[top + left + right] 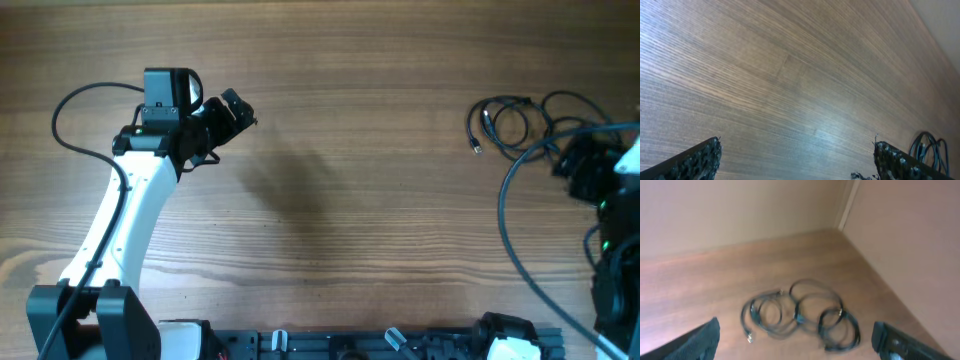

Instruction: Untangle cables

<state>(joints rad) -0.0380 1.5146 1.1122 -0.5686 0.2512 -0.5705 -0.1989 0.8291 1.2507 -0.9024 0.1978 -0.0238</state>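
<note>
The cables (510, 125) lie on the wooden table (350, 200) at the far right as a tangle of thin black loops with small plug ends. In the right wrist view the cables (800, 316) rest just ahead of my right gripper (797, 347), which is open and holds nothing; the picture is blurred. From overhead, the right gripper (578, 163) hovers just right of the loops. My left gripper (238, 112) is open far to the left over bare wood. In its own view the left gripper (797, 165) is empty, and the cables (930, 149) show in the distance.
A thick bluish arm wire (510, 220) curves down the table's right side. The left arm's black wire (70, 105) loops at the far left. A dark rail (380, 345) runs along the front edge. Beige walls (880, 240) meet in a corner behind the cables.
</note>
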